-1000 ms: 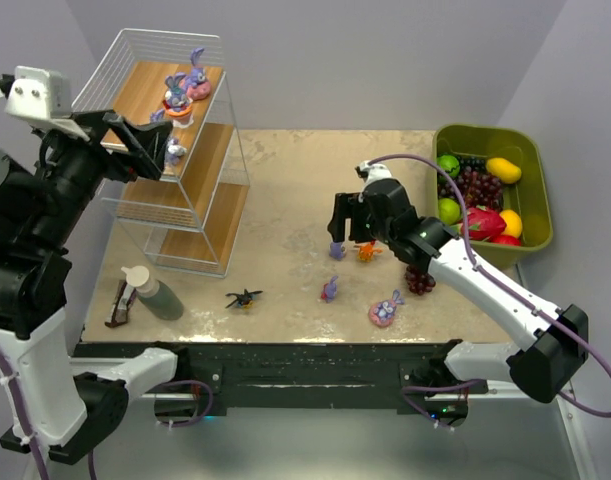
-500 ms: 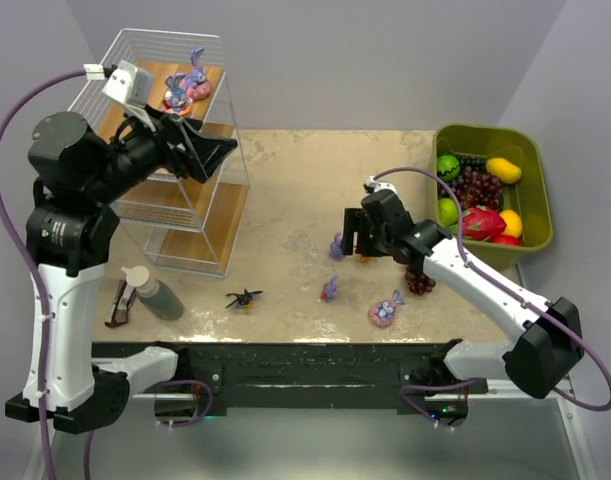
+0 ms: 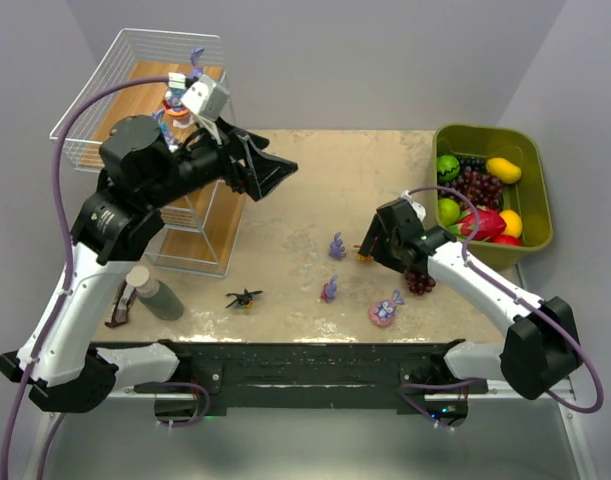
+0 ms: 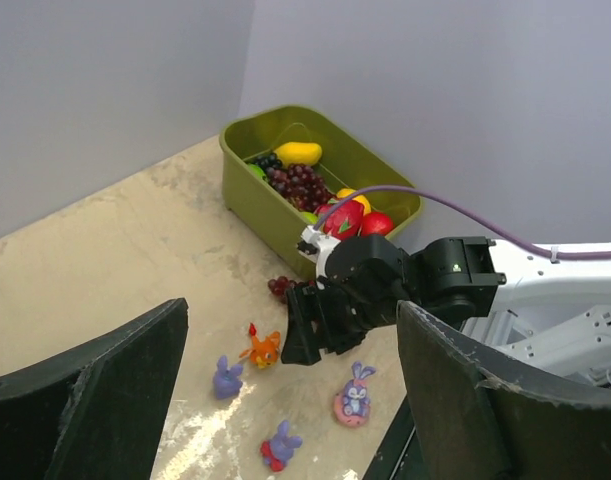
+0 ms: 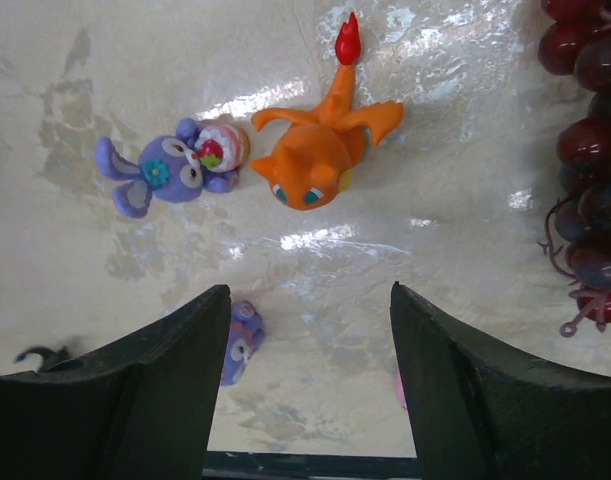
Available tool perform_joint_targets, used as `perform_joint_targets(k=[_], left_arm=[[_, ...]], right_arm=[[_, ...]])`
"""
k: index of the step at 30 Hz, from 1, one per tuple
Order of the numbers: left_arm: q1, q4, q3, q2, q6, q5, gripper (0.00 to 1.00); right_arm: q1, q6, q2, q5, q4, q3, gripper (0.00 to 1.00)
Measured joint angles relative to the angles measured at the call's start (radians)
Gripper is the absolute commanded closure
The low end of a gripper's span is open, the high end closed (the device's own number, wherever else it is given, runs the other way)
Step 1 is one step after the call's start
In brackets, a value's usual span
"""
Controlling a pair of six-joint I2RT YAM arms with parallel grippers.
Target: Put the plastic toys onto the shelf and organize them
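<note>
Right wrist: right pincer [image 5: 307,300] agape, empty; orange toy [image 5: 315,155] ahead; left pincer [image 3: 275,178] likewise; shelf [image 3: 135,85] half-hidden.

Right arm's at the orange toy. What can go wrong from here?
1. The right end effector hangs open near the orange toy, but a purple bunny figurine lies right against that toy; closing may shove or pinch both.
2. The loose grape bunch sits close on the other side, and a finger could snag it.
3. The left end effector, open, points sideways high above the table, so the arms are unlikely to clash.
</note>
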Motion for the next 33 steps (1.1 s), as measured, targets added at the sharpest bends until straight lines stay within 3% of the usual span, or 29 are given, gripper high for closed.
perform_joint_targets(k=[11,21,33], left_arm=[[-0.186,0.042,-0.095,0.038,-0.003,-0.180,0.11],[-0.201,0.048,-0.114,0.039,-0.004,-0.266,0.11],[-0.201,0.046,-0.140,0.045,-0.004,-0.292,0.10]], right_arm=[[-0.041,0.299,0.036,-0.017,0.098,-0.029,0.30],[-0.051,0.467,0.154,-0.016,0.120,-0.035,0.31],[-0.052,0.491,0.251,-0.002,0.228,-0.035,0.29]])
